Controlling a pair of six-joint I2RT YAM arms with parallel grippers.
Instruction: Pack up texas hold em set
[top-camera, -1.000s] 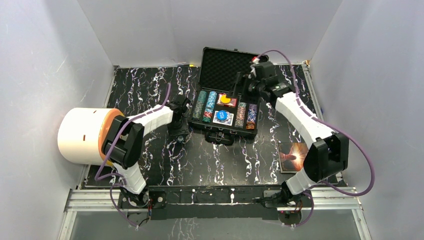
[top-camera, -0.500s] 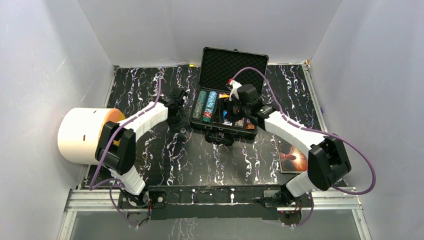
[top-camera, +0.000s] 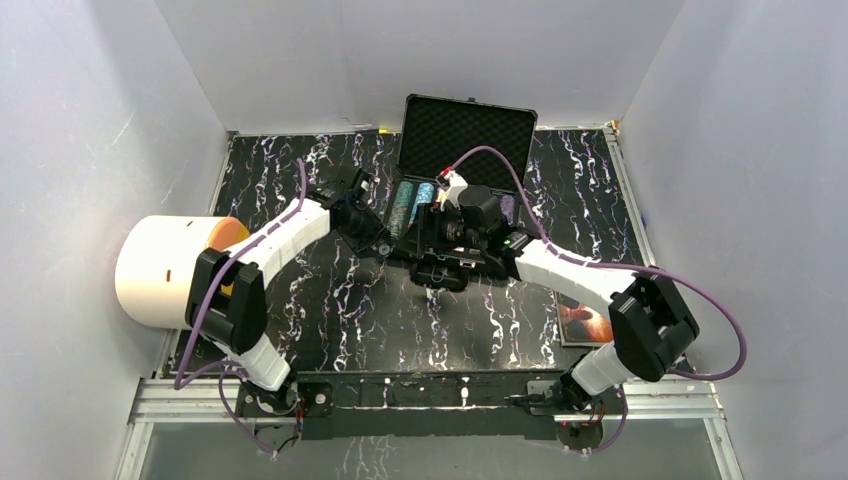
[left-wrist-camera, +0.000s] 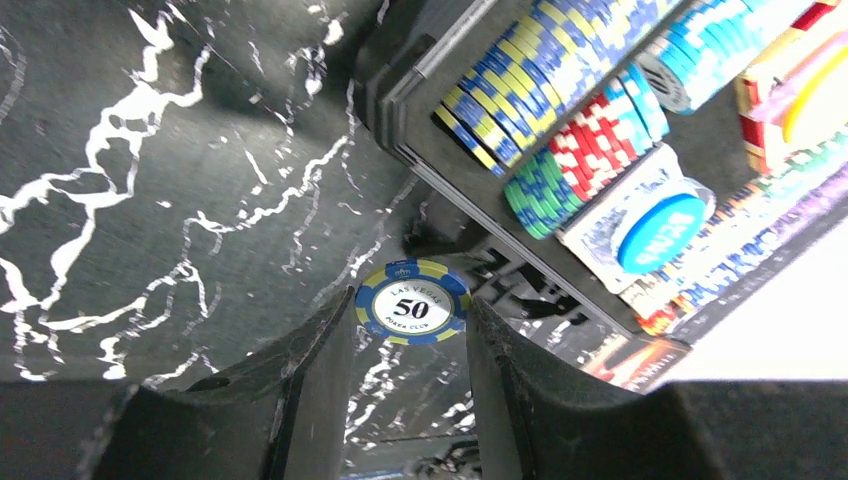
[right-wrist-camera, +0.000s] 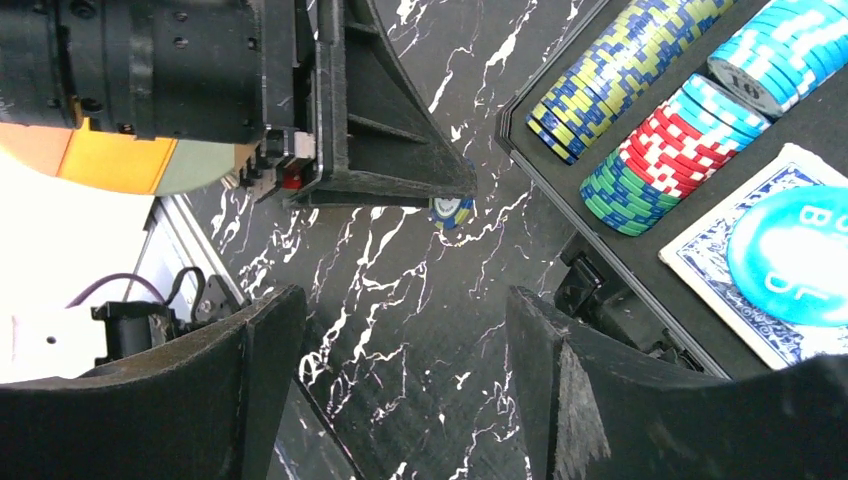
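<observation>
The black case (top-camera: 467, 128) stands open at the back of the table, with its foam lid up. Rows of multicoloured chips (left-wrist-camera: 560, 60) lie in its tray, beside a blue card deck with a blue disc (left-wrist-camera: 660, 228) on it. My left gripper (left-wrist-camera: 410, 312) is shut on a blue and yellow "50" chip (left-wrist-camera: 411, 300), held above the table just off the case's front left corner. In the top view the left gripper (top-camera: 378, 242) is at that corner. My right gripper (right-wrist-camera: 405, 300) is open and empty over the table by the same corner, facing the left gripper. In the top view the right gripper (top-camera: 433, 228) is over the tray.
A big white cylinder (top-camera: 165, 270) with an orange end lies at the left edge. A dark book (top-camera: 585, 312) lies at the right, partly under my right arm. White walls close in on the table on three sides.
My right arm has swung from the case's back right across the tray to its front left. My left gripper has moved up and toward the case's corner.
</observation>
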